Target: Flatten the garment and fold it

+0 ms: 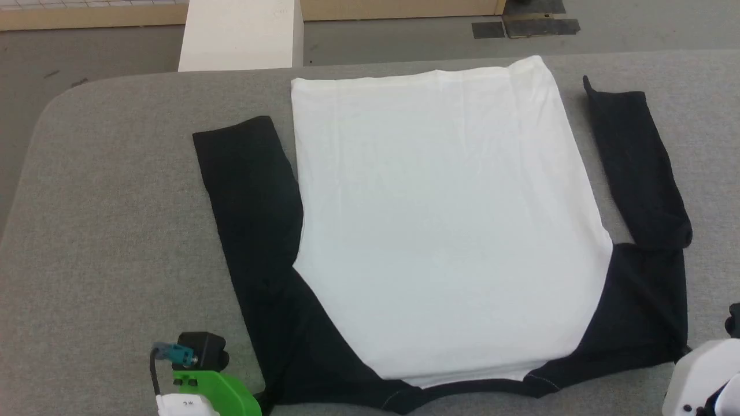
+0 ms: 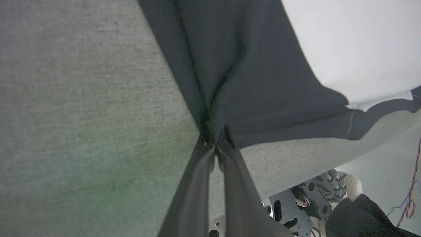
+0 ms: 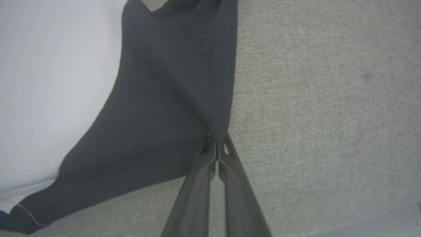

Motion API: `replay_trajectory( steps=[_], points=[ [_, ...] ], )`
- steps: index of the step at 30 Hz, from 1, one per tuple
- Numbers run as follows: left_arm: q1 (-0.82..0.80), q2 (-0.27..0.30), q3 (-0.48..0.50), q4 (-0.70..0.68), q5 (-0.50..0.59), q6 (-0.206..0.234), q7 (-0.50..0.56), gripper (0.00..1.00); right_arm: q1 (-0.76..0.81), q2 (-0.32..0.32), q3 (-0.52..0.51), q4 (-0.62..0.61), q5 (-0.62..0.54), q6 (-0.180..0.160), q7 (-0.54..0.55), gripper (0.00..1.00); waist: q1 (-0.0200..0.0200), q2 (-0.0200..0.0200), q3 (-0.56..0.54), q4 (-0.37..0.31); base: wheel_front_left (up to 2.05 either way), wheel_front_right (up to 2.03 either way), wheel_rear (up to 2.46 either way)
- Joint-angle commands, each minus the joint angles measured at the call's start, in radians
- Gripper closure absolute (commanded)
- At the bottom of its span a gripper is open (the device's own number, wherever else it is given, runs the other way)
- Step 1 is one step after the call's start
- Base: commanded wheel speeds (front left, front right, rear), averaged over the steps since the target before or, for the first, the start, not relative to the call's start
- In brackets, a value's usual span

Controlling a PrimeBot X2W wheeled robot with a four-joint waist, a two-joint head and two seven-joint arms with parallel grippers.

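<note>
A: Nearest, the left gripper (image 2: 215, 144) and right gripper (image 3: 217, 148) are each pressed together, pinching a black shoulder corner of the soft white-bodied, black-sleeved T-shirt (image 1: 439, 219).
B: Then the robot should probably open both grippers and let go of the corners on the grey cloth-covered desk (image 1: 115, 202).
A: The T-shirt lies flat mid-desk, neckline near, hem far; its long axis runs away from the robot.

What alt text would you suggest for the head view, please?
A two-tone garment lies spread flat on a grey table, white body pointing away, black sleeves alongside, black shoulders nearest the camera. A green wrist mount sits by its near left corner, a white arm housing by its near right.
</note>
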Motion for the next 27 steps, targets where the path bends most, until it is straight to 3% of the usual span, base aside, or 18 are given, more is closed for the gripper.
replay_trajectory(
  steps=[1, 9, 10, 11, 12, 20, 27],
  points=[
    [0.025, 0.005, 0.002, 0.005, -0.007, 0.011, -0.003, 1.00, 0.019, -0.003, -0.017, -0.005, -0.012, -0.002, 0.006, 1.00, 0.0001, 0.0000, -0.001, 0.001, 0.00, 0.00, 0.00],
    [0.030, -0.023, -0.018, 0.049, 0.006, 0.018, -0.035, 1.00, 0.028, 0.001, 0.009, 0.084, 0.022, -0.002, -0.031, 1.00, 0.0001, 0.0000, -0.006, -0.006, 0.00, 0.00, 0.00],
    [0.027, -0.031, -0.018, 0.052, 0.010, 0.021, -0.048, 0.56, 0.027, 0.001, 0.013, 0.092, 0.034, -0.002, -0.042, 0.82, 0.0001, 0.0000, -0.009, -0.006, 0.00, 0.00, 0.00],
    [0.026, -0.039, -0.018, 0.055, 0.013, 0.022, -0.062, 0.00, 0.027, 0.001, 0.019, 0.098, 0.045, -0.002, -0.058, 0.13, 0.0001, 0.0000, -0.013, -0.005, 0.00, 0.00, 0.00],
    [0.025, -0.045, -0.018, 0.056, 0.015, 0.023, -0.072, 0.00, 0.028, 0.001, 0.025, 0.100, 0.052, -0.002, -0.071, 0.00, 0.0001, 0.0000, -0.017, -0.005, 0.00, 0.00, 0.00],
    [0.019, -0.071, 0.021, 0.002, 0.058, 0.030, -0.231, 0.00, 0.055, 0.001, 0.021, 0.018, 0.085, -0.002, -0.245, 0.00, 0.0001, 0.0000, -0.039, -0.004, 0.00, 0.00, 0.00],
    [-0.058, -0.070, 0.120, -0.010, 0.138, 0.031, -0.479, 0.00, 0.042, 0.001, 0.087, -0.052, 0.054, -0.002, -0.478, 0.00, 0.0001, 0.0000, -0.018, -0.035, 0.00, 0.00, 0.00]
  ],
)
